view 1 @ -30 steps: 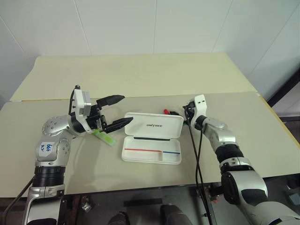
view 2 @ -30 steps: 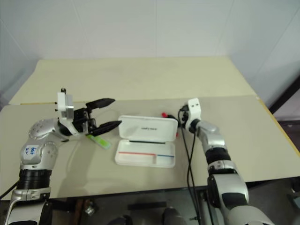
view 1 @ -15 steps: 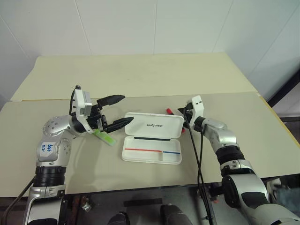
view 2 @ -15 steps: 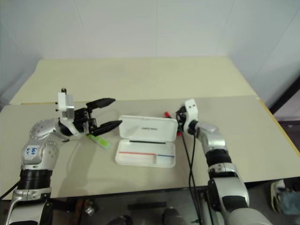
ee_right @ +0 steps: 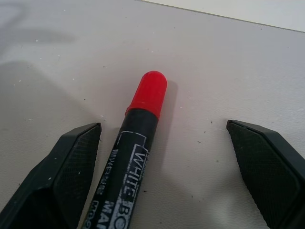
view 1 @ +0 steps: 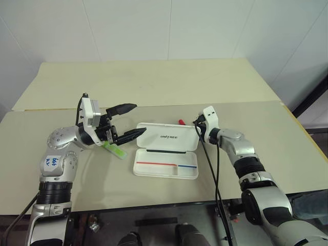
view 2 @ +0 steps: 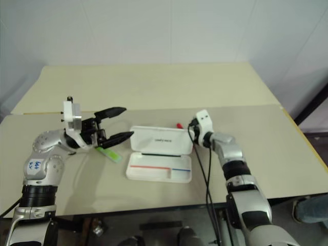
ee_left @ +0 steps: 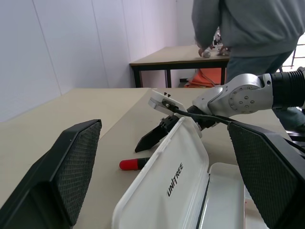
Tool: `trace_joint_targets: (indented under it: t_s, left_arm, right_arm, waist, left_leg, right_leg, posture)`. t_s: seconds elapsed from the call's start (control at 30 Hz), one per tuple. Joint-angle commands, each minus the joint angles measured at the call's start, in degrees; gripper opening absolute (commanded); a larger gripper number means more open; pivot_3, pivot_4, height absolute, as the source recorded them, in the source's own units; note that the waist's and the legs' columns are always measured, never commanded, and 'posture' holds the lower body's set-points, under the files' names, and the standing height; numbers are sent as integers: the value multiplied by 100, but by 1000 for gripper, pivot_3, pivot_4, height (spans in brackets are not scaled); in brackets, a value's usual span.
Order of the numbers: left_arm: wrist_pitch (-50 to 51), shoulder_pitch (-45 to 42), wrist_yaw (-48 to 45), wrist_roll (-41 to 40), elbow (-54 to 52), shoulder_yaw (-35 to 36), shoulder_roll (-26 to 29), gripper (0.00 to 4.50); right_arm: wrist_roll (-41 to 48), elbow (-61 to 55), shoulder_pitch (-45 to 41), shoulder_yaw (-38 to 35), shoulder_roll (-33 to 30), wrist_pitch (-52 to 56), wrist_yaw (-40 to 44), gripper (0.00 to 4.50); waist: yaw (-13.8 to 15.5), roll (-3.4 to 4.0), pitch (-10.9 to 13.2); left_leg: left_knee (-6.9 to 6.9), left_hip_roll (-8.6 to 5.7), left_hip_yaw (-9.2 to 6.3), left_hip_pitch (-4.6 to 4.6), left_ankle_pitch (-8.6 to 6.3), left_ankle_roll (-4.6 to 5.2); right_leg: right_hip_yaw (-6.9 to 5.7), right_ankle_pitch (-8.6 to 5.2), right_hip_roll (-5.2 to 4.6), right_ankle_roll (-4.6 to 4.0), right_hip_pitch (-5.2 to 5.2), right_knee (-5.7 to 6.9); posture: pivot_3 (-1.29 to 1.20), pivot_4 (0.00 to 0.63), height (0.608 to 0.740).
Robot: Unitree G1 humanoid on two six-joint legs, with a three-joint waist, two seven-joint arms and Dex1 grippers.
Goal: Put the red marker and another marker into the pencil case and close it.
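Red marker (ee_right: 143,138) lies on the tabletop (view 1: 154,82) just behind the open pencil case (view 1: 167,149), mid-frame, between the right pincer's (ee_right: 167,167) spread fingers. Best to centre it before closing; the left pincer (view 1: 128,122) hangs open above the green marker (view 1: 115,150).

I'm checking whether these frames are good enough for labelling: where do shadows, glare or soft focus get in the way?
Right wrist view: the red marker is sharp, lettering legible, with a soft shadow beside it. Left wrist view: the near fingers are soft, the pencil case lid lettering readable. Left eye view: even light, no glare, faint shadows under the left gripper.
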Motion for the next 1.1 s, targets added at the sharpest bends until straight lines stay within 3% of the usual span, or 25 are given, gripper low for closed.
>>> trace_joint_targets:
  t_s: [0.03, 0.13, 0.23, 0.47, 0.6, 1.1]
  left_arm:
    - [-89, -149, 29, -33, -14, 44, 16, 4500]
    - [-91, -148, 29, -37, -11, 45, 22, 4500]
    - [-99, -151, 33, -34, -8, 44, 19, 4500]
    - [-102, -159, 12, -44, 14, 46, 24, 4500]
    - [-104, -176, -14, -45, 43, 42, 30, 4500]
    - [-182, -305, -60, -20, 199, 14, 8, 4500]
  right_arm:
    - [-61, 106, -29, -6, -69, 57, -96, 4476]
    - [-55, 119, -32, -9, -62, 90, -107, 4476]
    - [-56, 140, -33, -11, -61, 111, -133, 3968]
    - [-112, 230, -21, 18, -100, 73, -239, 1578]
    - [-110, 269, -36, 7, -123, 33, -266, 529]
    - [-49, 534, -218, -163, -295, -393, -374, 522]
  waist:
    - [0, 0, 0]
    - [0, -1, -1]
    - [1, -1, -1]
    - [0, -6, -4]
    - [-2, -14, -8]
    - [9, -21, -13]
  left_leg:
    - [0, 0, 0, 0, 0, 0]
    - [0, 0, 0, 0, 0, 0]
    - [0, 0, 0, 0, 0, 0]
    - [-4, 0, -1, 1, 0, 0]
    - [2, 0, -2, 9, 1, 1]
    - [8, -5, -4, 8, 4, 7]
  right_leg:
    - [0, 0, 0, 0, 0, 0]
    - [0, 0, 0, 0, 0, 0]
    - [0, 0, 0, 1, 1, 0]
    - [0, 0, 0, 0, 2, -4]
    - [0, 2, 0, 2, 11, -2]
    - [0, 9, -4, 8, 15, -2]
  posture:
    - [0, 150, 740]
    - [0, 150, 740]
    - [0, 150, 740]
    - [0, 150, 740]
    - [0, 150, 740]
    - [0, 150, 740]
